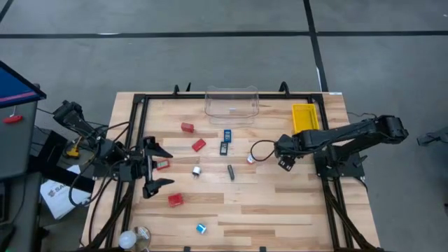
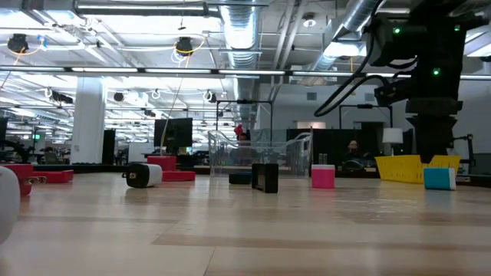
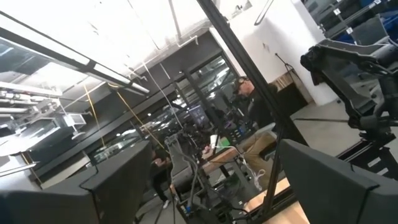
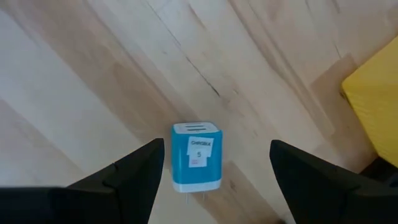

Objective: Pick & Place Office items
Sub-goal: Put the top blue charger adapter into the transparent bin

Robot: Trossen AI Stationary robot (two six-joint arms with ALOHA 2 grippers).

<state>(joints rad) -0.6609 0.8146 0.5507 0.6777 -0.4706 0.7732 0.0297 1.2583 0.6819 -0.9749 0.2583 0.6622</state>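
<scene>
A pale butcher-block table [image 1: 280, 203] stands on grey floor; the low view shows an open workshop behind it with ducts and strip lights. At left in the high view, the left gripper [image 1: 158, 167] holds its fingers spread, raised well clear of a red block [image 1: 162, 165]. More red blocks [image 1: 175, 199] and blue pieces [image 1: 226, 136] lie scattered mid-table, below a clear tub [image 1: 232, 103]. At right, beside a yellow tray [image 1: 305, 117], the right gripper [image 4: 214, 165] hangs with fingers apart over a blue charger [image 4: 195, 155]; its label shows a 5.
</scene>
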